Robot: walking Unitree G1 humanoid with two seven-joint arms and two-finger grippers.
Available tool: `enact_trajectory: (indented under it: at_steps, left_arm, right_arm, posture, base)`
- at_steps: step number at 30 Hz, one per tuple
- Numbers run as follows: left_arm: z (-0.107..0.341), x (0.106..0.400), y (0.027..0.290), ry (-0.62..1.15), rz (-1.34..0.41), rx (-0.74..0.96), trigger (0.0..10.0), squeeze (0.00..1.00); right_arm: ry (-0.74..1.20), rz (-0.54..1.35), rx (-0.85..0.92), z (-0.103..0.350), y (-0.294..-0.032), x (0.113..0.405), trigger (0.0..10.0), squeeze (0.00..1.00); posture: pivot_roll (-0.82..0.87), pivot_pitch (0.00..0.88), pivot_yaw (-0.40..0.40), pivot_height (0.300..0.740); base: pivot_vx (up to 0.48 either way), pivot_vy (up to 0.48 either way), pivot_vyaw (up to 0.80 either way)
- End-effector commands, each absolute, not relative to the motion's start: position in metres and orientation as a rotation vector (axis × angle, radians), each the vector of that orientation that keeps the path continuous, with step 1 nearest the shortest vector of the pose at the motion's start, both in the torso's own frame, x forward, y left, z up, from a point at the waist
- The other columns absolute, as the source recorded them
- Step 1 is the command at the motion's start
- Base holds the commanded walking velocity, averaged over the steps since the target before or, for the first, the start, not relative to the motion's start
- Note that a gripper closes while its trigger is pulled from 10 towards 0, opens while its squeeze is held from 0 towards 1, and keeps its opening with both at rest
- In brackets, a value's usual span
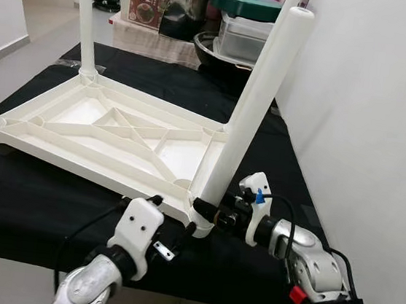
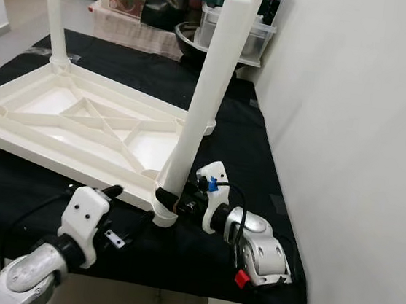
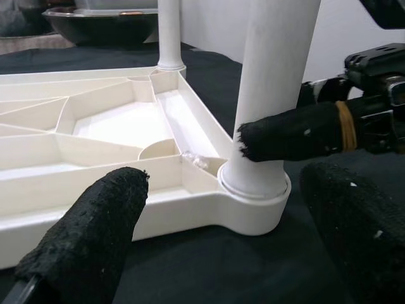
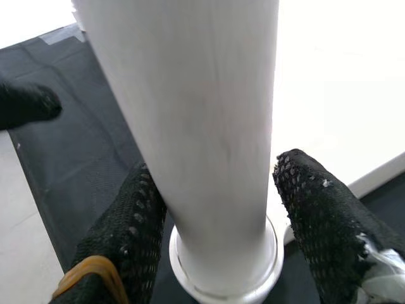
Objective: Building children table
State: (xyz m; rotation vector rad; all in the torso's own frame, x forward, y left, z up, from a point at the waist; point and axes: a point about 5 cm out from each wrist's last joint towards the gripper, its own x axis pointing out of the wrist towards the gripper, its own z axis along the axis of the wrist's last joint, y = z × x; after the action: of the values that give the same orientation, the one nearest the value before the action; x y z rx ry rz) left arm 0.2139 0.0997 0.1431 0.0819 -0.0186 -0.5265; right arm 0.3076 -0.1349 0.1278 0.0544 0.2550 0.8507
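Observation:
A white plastic children's table (image 1: 65, 140) lies upside down on a black cloth (image 1: 28, 205), with its ribbed underside facing up. White legs stand in its corners. The near right leg (image 1: 256, 107) sits in its corner socket (image 1: 202, 225). My right gripper (image 1: 207, 210) comes in from the right and is shut on this leg just above the socket, one finger (image 4: 126, 228) on each side. My left gripper (image 1: 174, 215) is open just in front of the same corner, with its fingers (image 3: 95, 221) spread wide and touching nothing.
A white wall (image 1: 370, 105) runs close along the right side. Behind the table stand a green-lidded pot (image 1: 246, 1), a plastic container (image 1: 242, 35), a dark bowl (image 1: 214, 54) and a printed box (image 1: 148, 3). The cloth's front edge (image 1: 30, 250) is near my arms.

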Motion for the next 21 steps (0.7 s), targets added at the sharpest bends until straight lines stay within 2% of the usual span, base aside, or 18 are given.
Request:
enact_trajectory:
  at_steps: [1,10,12,13,21]
  left_arm:
    - [0.132,0.203,0.104,0.033,-0.539,0.105,10.0,0.0]
    - [0.124,0.191,0.112,0.079,-0.525,0.11,10.0,0.0]
    - [0.122,0.189,0.113,0.092,-0.523,0.11,10.0,0.0]
    - [0.12,0.186,0.113,0.105,-0.527,0.106,10.0,0.0]
    - [0.12,0.185,0.111,0.121,-0.557,0.103,10.0,0.0]
  right_arm:
    - [0.268,0.767,0.039,0.122,-0.157,0.306,10.0,0.0]
    - [0.286,0.701,0.018,0.118,-0.177,0.305,10.0,0.0]
    - [0.296,0.656,0.001,0.117,-0.186,0.307,10.0,0.0]
    - [0.321,0.458,-0.061,0.115,-0.207,0.318,10.0,0.0]
    - [0.358,0.329,-0.13,0.111,-0.214,0.326,10.0,0.0]
  posture:
    - [0.11,0.0,-0.155,0.74]
    - [0.11,0.0,-0.154,0.74]
    - [0.11,0.0,-0.153,0.74]
    - [0.1,0.0,-0.147,0.74]
    - [0.12,0.004,-0.139,0.74]
  base:
    - [0.0,0.0,0.0]
    - [0.0,0.0,0.0]
    - [0.0,0.0,0.0]
    - [0.0,0.0,0.0]
    - [0.0,0.0,0.0]
